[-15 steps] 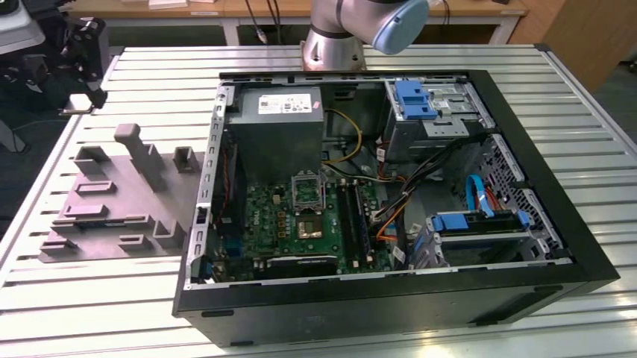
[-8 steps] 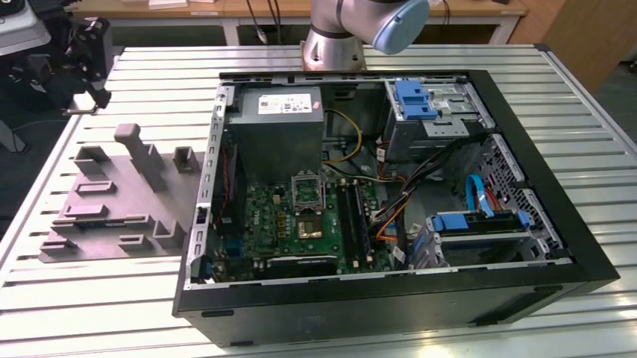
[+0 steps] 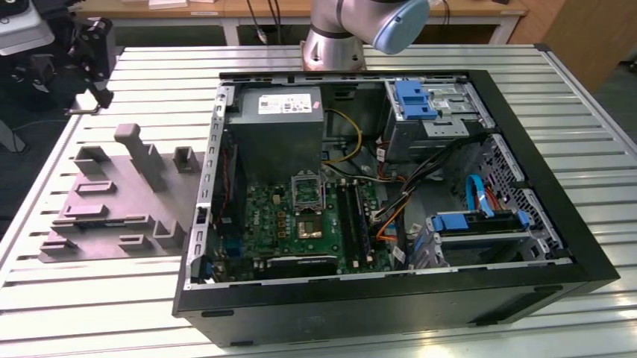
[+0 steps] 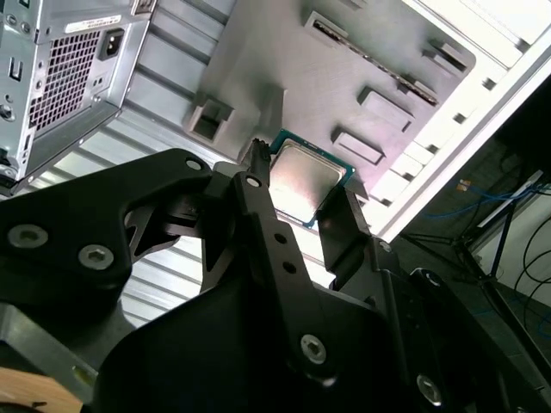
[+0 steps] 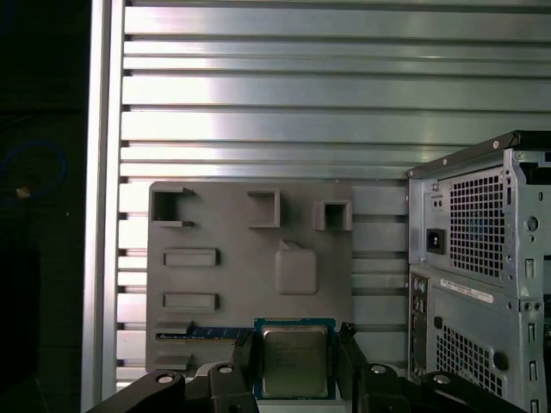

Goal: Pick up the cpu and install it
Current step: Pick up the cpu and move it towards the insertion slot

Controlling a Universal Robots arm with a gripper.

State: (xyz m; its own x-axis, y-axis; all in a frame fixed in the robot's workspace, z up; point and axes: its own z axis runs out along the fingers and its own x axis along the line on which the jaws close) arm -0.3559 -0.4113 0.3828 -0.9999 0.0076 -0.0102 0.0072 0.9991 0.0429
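The pincer point(image 5: 294, 368) is clenched on the cpu point(image 5: 294, 354), its fingers point(image 4: 344, 228) pressing two opposite edges; the chip hangs above the grey fixture plate point(image 5: 224, 284), apparently clear of it; the pick-up looks done; installing it in the computer case point(image 3: 398, 298), just beside the plate, is left.

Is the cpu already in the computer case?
No, the first wrist view shows the gripper holding the cpu outside the case.
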